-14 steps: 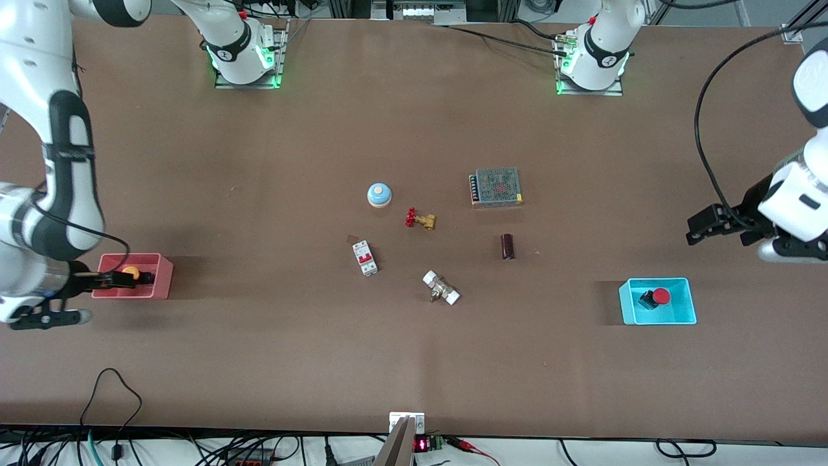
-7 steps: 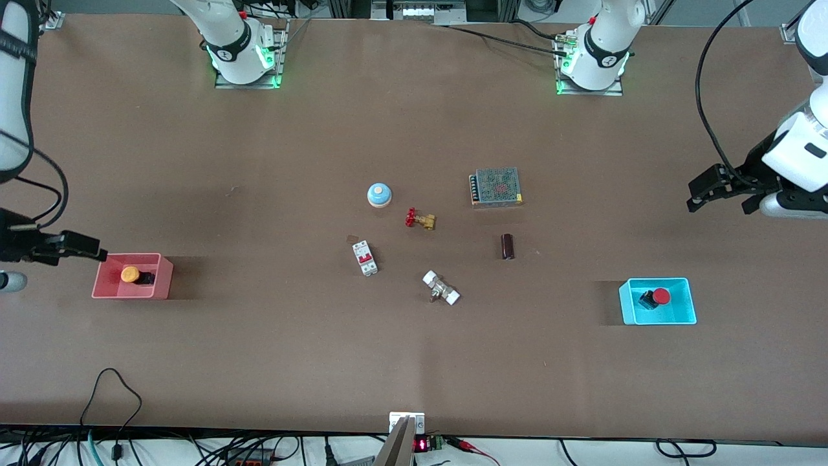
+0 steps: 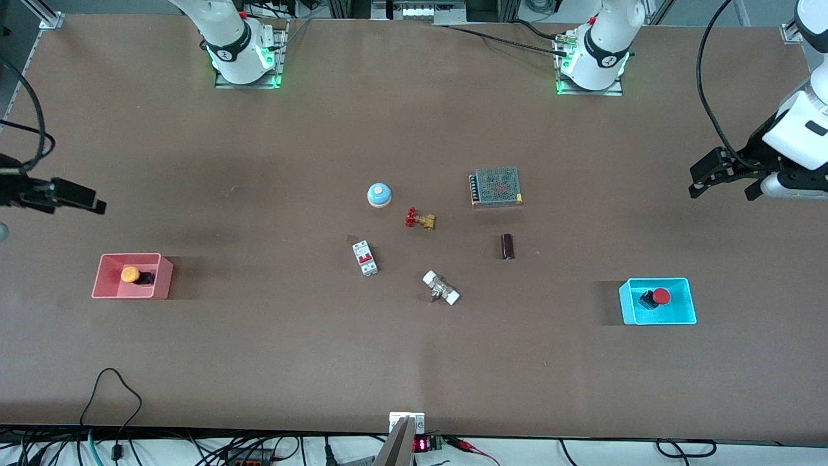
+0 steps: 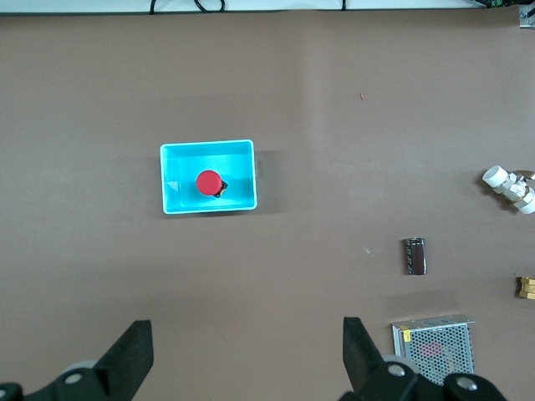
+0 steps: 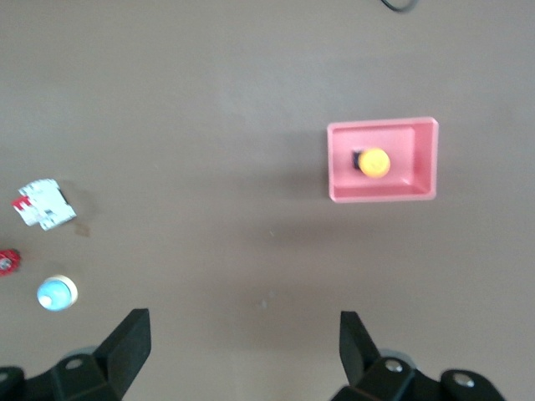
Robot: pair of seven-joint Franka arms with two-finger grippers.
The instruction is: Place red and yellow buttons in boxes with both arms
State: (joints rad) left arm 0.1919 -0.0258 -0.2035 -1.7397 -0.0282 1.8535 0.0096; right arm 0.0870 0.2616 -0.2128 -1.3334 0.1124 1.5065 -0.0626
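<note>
Starting at the right arm's end of the table: the right gripper (image 3: pixel 77 196) is held up in the air over bare table, fingers spread wide with nothing between them. The pink-red box (image 3: pixel 103 275) sits on the table nearer the front camera than the spot under that gripper, and the yellow button (image 3: pixel 130 274) is lying inside it, cap pointed toward the table edge, dark body toward the middle. In the right wrist view the same box (image 5: pixel 422 163) and button (image 5: pixel 374 162) are seen well clear of the fingers (image 5: pixel 127 338).

The middle clutter (blue dome (image 3: pixel 379 194), brass valve (image 3: pixel 420 219), breaker (image 3: pixel 365 257)) is left alone and isn't part of the job.

At the left arm's end, the cyan box (image 3: pixel 686 304) is found with the red button (image 3: pixel 660 296) inside, its body lying toward the table's middle. The left gripper (image 3: pixel 718 175) is parked high over bare table, fingers released and empty.

So both buttons look boxed already, each by its nearer arm. No further grasp seems needed, probably just a retreat.
</note>
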